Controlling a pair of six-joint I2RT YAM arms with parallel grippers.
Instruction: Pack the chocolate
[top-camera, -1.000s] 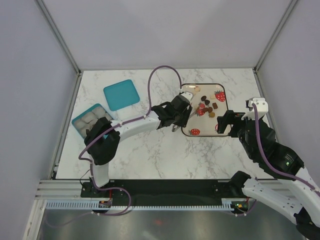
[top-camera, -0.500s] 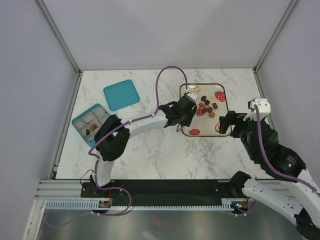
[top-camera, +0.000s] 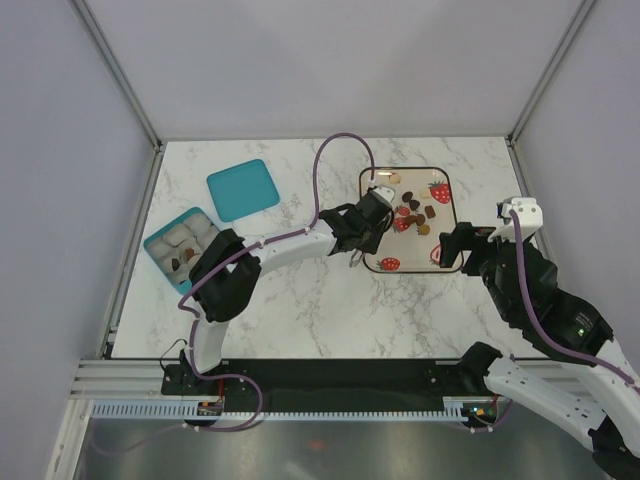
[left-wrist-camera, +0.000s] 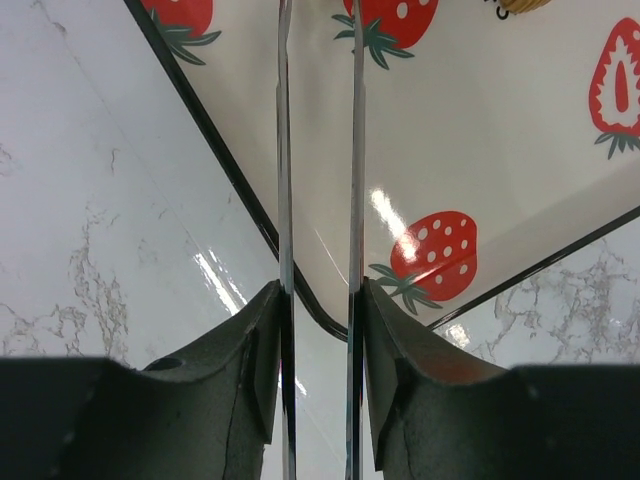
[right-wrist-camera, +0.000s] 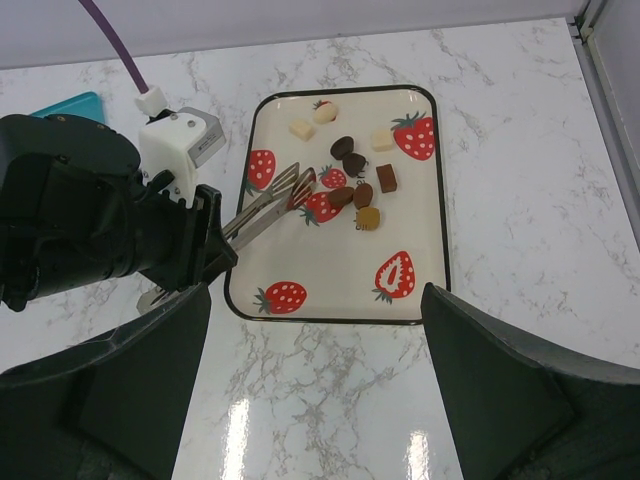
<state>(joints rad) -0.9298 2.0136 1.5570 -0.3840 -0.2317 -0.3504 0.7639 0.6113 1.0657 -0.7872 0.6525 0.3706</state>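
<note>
Teal box (top-camera: 183, 243), visible only from the top, sits with a teal lid (top-camera: 243, 189) at the left of the table (top-camera: 300, 310). Left hand (left-wrist-camera: 320, 330) is clenched on silver tongs (left-wrist-camera: 357, 150). Its wrist view shows just blades over a corner of the strawberry tray (right-wrist-camera: 340, 270), while the right wrist view shows their tips beside the chocolate (right-wrist-camera: 363, 194) on that tray. Right hand (right-wrist-camera: 315, 330) hangs released, empty.

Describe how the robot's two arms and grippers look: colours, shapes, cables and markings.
Both arms have white shells and black joint housings. The left arm and right arm each trail a loose purple cable. A white block sits at each wrist. The left gripper and right gripper have matte black, wedge-shaped fingers. No lettering is legible.
</note>
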